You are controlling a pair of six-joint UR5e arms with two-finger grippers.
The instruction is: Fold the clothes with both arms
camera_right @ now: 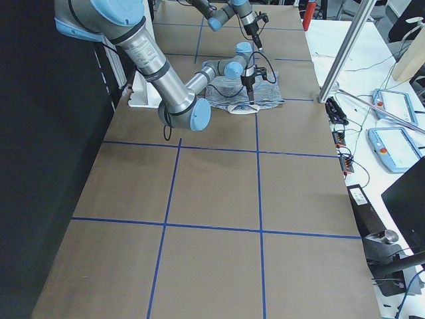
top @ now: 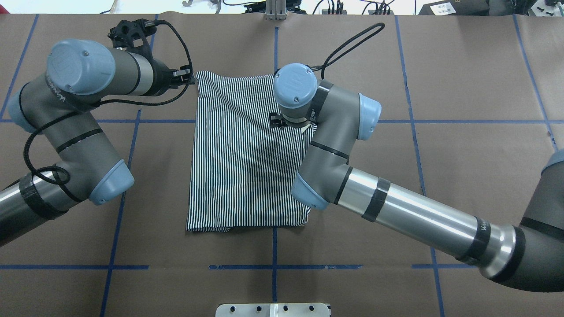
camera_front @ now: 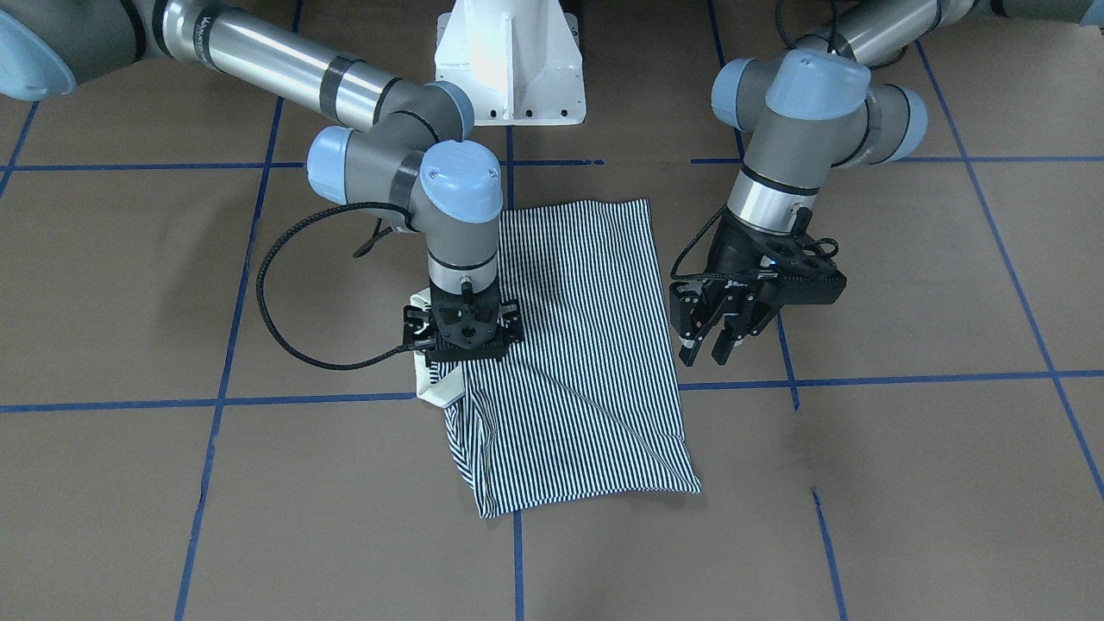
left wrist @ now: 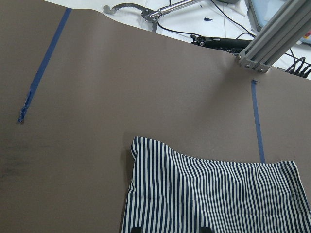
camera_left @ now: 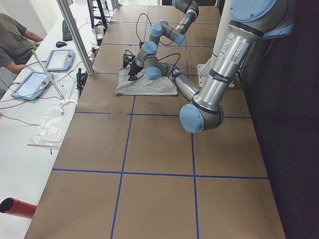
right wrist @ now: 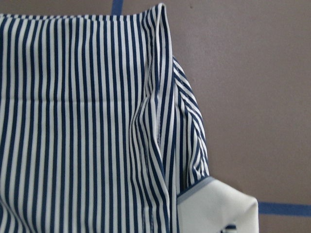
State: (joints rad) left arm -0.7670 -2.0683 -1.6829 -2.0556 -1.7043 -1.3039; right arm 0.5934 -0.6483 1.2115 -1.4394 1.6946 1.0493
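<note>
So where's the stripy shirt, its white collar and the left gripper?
striped shirt (camera_front: 586, 345), front-facing view, middle of the fabric.
collar (right wrist: 216, 208), right wrist view, cream flap at bottom.
left gripper (camera_front: 711, 349), front-facing view, midway between its fingertips.

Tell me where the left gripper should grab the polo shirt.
Probably the far corner, robot's left, of the striped polo shirt, coming in from outside that edge: it lies flat and free beside the open left gripper, while the right gripper occupies the collar side.

navy-white striped shirt (camera_front: 586, 345), cream collar (right wrist: 218, 208)
</note>
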